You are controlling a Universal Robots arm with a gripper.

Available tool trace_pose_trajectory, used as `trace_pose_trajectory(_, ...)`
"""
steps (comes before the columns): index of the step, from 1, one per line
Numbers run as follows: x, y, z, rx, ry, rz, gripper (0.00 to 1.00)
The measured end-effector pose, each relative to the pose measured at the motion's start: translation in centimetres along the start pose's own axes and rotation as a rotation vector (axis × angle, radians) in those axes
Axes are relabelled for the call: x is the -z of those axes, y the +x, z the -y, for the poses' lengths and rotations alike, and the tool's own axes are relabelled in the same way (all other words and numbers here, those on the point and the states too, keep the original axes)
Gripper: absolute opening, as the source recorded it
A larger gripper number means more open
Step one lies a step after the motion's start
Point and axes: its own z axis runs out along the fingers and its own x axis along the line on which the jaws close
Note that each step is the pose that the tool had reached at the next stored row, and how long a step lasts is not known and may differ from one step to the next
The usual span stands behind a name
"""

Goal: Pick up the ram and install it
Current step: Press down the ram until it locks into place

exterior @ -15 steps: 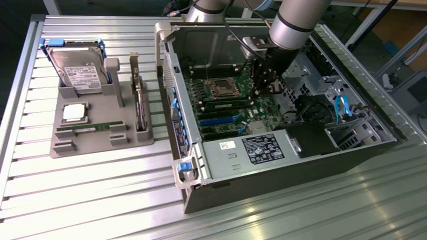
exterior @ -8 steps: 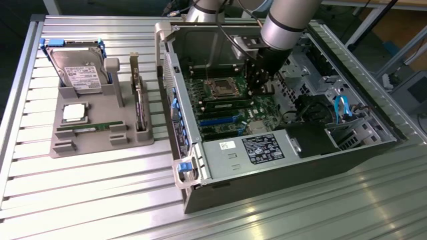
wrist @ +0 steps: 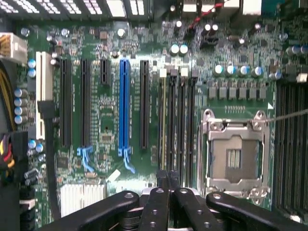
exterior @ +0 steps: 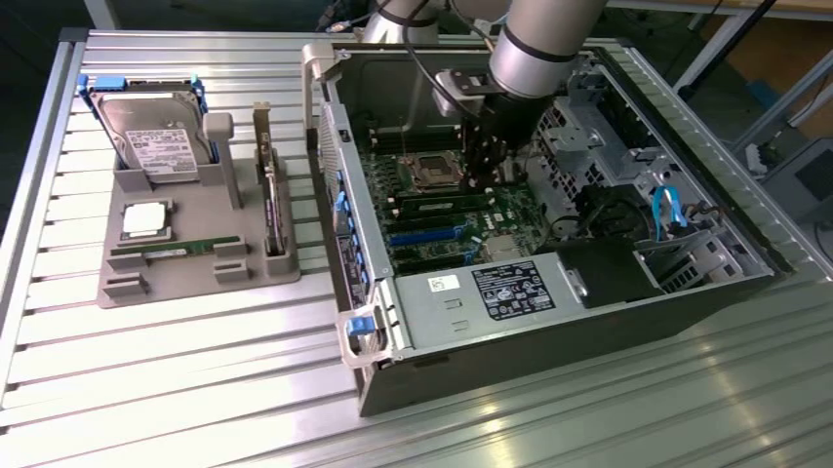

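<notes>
Green and thin, the ram (wrist: 162,120) stands edge-up in one of the black memory slots (wrist: 179,120) of the motherboard (wrist: 108,108), beside the empty CPU socket (wrist: 234,155). The gripper (wrist: 168,180) hangs over that stick's near end, clenched, fingertips (wrist: 160,185) pressed together; whether they touch it cannot be told. In the exterior view the gripper (exterior: 489,161) reaches into the open computer case (exterior: 547,322), while a second ram stick (exterior: 176,249) lies on the grey parts tray (exterior: 195,285).

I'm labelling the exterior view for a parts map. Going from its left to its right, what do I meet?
Hard drive → upright card in the holder → open computer case wall → empty processor socket → gripper above the motherboard → blue cable.
</notes>
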Motion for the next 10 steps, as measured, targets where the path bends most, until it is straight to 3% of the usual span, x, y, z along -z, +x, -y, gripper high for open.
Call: trace_pose_trajectory(10, -0.08, 0.0, -2.42, 0.000, 0.0000, 0.0000, 0.10)
